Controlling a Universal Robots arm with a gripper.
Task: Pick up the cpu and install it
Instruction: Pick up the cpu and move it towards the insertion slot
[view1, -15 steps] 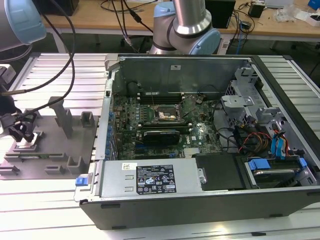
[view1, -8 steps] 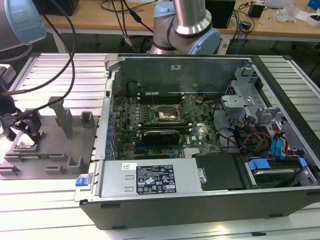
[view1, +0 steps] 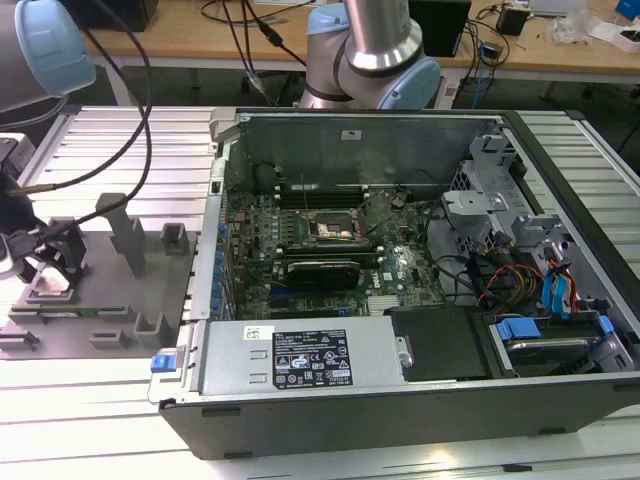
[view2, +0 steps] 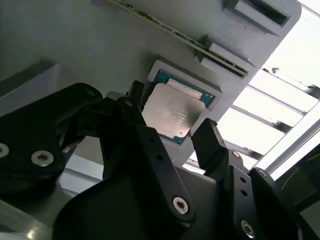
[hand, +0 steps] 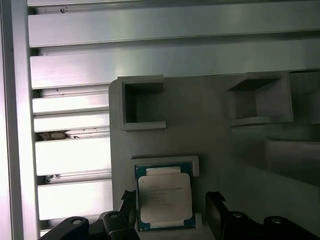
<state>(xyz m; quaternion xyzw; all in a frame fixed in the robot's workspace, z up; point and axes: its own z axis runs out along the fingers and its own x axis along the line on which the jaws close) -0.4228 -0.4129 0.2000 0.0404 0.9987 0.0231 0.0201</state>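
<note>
Gripper (view2: 171, 124) is hovering with jaws spread wide, straddling the cpu (view2: 172, 110), which is lying flat in its recess on the grey fixture (view2: 75, 45). Nothing is being held; pickup and installation into the computer case (view1: 400, 395) are both outstanding.

Nothing can be read word for word. A white label (view1: 310, 360) with rows of small print and marks sits on the grey power supply (view1: 232, 362) at the near edge of the open computer case (view1: 360, 150). In both wrist views the cpu (view2: 170, 111) (hand: 164, 197) bears a few faint printed lines on its metal top, too small to read.
</note>
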